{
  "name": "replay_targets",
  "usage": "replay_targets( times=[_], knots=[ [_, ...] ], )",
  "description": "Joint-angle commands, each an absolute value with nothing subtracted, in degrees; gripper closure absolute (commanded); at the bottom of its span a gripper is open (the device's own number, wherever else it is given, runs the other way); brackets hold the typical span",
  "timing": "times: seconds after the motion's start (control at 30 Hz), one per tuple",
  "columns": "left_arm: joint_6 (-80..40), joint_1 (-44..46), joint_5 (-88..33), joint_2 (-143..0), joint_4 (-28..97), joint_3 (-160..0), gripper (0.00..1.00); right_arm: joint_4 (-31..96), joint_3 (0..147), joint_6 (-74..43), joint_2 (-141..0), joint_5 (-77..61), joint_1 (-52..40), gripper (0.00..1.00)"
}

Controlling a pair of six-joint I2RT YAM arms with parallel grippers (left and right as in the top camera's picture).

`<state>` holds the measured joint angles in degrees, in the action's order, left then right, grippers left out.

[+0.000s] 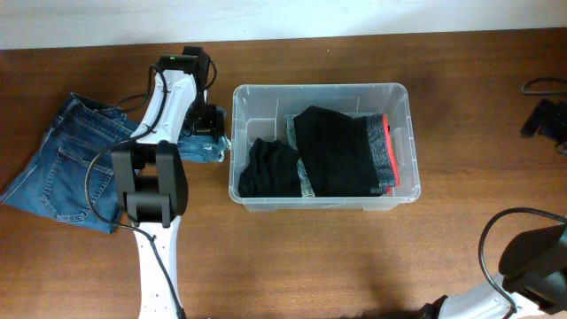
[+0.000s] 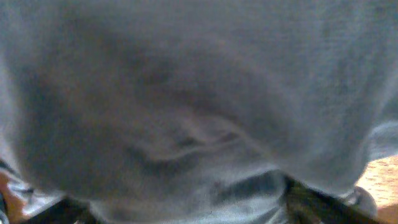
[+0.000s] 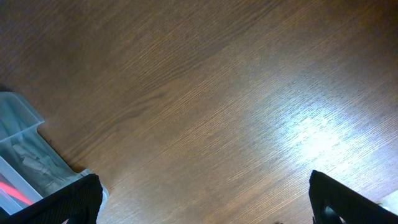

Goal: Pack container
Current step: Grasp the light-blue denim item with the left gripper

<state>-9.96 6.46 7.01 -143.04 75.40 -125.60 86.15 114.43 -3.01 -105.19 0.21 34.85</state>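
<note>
The clear plastic container stands at the table's middle and holds folded black garments and a grey and red one. A small light-blue denim garment lies against its left wall. My left gripper is down on this garment. Its blurred cloth fills the left wrist view, and dark fingers show far apart at the bottom corners. Folded blue jeans lie at the far left. My right gripper is open and empty over bare wood, with a container corner at its left.
My right gripper with a cable hangs over the table's far right edge. The right arm reaches in from the bottom right corner. The left arm's base and cable lie between the jeans and the container.
</note>
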Motion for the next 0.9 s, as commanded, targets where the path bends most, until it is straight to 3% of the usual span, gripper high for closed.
replay_targets(
  times=[0.0,0.2,0.3,0.47,0.73,0.87],
  knots=[
    [-8.88,6.11,7.77,-145.82,76.38,-125.29,0.32,86.17,115.39,-3.46,-104.53,0.71,34.89,0.02],
    [-8.88,6.11,7.77,-145.82,76.97,-125.29,0.86,86.17,115.39,-3.46,-104.53,0.71,34.89,0.02],
    [-8.86,6.09,7.81,-145.80,77.34,-125.71,0.99,86.17,115.39,-3.46,-104.53,0.71,34.89,0.02],
    [-8.93,5.67,7.79,-145.80,82.67,-133.34,0.99,86.17,115.39,-3.46,-104.53,0.71,34.89,0.02],
    [-12.56,6.09,7.64,-145.80,96.31,-158.98,0.99,86.17,115.39,-3.46,-104.53,0.69,34.89,0.01],
    [-12.36,6.76,-0.71,-143.70,96.71,-166.19,0.99,86.17,115.39,-3.46,-104.53,0.69,34.89,0.02]
  ],
)
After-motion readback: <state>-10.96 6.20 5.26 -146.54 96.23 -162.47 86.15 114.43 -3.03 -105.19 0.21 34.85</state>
